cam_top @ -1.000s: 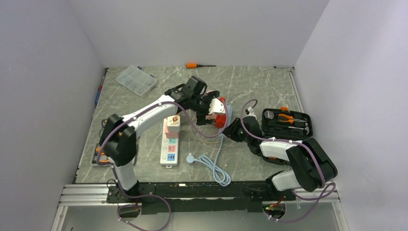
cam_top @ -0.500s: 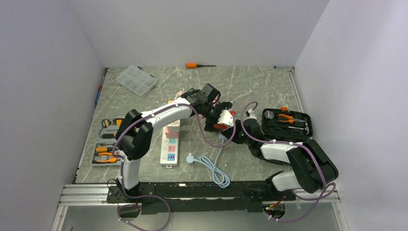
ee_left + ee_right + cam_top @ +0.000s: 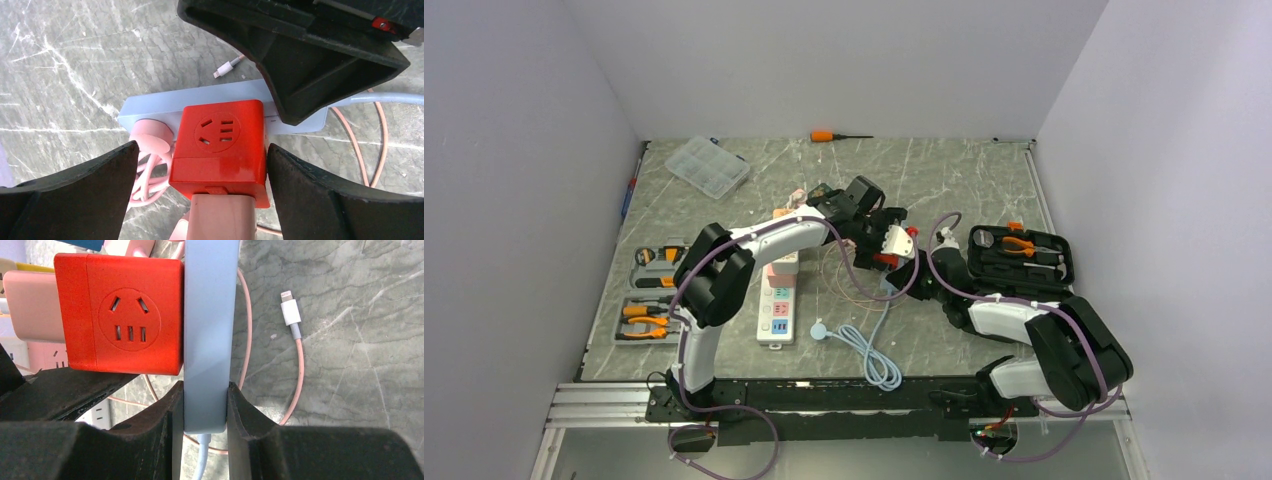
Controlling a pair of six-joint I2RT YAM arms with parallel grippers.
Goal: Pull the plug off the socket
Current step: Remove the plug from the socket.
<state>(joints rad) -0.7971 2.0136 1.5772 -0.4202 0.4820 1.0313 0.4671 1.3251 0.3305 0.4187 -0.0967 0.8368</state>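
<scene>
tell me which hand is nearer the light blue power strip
Right. The right hand is clamped on the end of the light blue power strip. The left hand is open, straddling the red cube plug seated on the strip.

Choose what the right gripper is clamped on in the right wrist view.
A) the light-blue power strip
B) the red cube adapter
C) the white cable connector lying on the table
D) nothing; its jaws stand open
A: the two fingers of the right gripper press against both sides of the light-blue power strip, while the red cube adapter sits on the strip's face, outside the grip.
</scene>
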